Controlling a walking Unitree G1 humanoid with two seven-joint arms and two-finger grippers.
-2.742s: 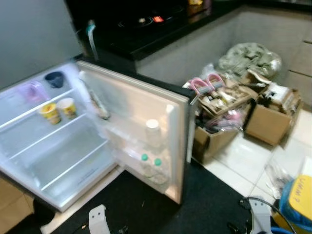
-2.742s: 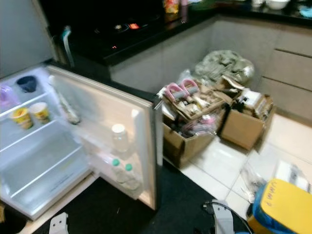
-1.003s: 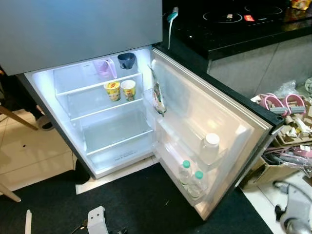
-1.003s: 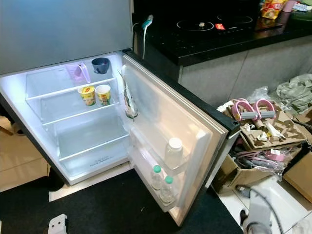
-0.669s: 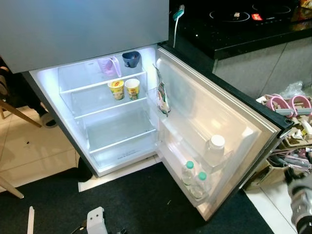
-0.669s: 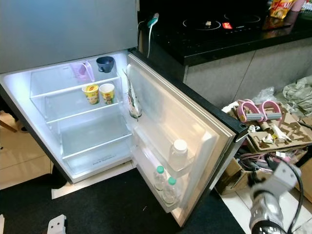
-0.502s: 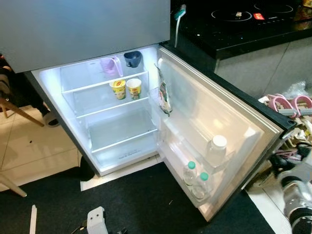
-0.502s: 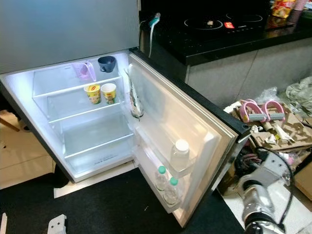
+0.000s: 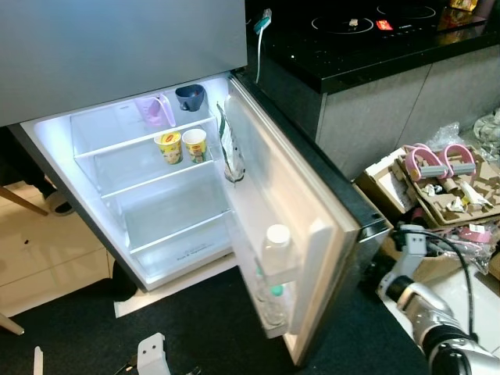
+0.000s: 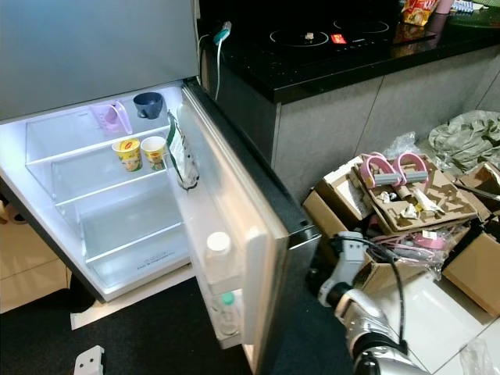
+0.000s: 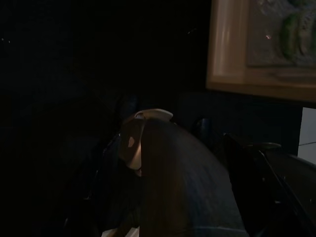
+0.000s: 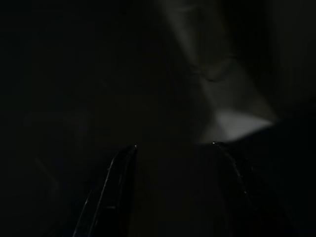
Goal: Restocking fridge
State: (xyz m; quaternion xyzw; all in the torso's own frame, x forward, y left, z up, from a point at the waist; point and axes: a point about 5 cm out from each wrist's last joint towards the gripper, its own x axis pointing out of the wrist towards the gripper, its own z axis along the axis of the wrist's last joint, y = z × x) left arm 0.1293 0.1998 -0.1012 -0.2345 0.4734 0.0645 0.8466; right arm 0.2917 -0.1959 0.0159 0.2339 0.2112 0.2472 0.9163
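Note:
The fridge [image 9: 156, 187] stands open and lit, its door [image 9: 289, 203] swung partway inward. The door racks hold a white-capped bottle [image 9: 275, 250], a green-capped bottle [image 9: 273, 301] and a sachet [image 9: 231, 148]. Two yellow cups [image 9: 181, 145] stand on a shelf, with a blue cup [image 9: 190, 96] and a pink jug [image 9: 154, 110] above them. My right arm [image 9: 418, 301] reaches to the door's dark outer face, and the right gripper [image 12: 168, 148] is open in the dark right wrist view. My left arm [image 9: 152, 355] hangs low; the left gripper [image 11: 173, 148] sits in deep shade.
Cardboard boxes [image 9: 437, 172] full of clutter crowd the white floor right of the door. A black counter with a cooktop [image 9: 367, 31] runs behind. A black mat [image 9: 195, 328] lies before the fridge, and a chair leg [image 9: 19, 203] shows at the left.
The fridge door has swung further toward shut. My right arm has come up behind it against its outer face. The camera has also shifted a little.

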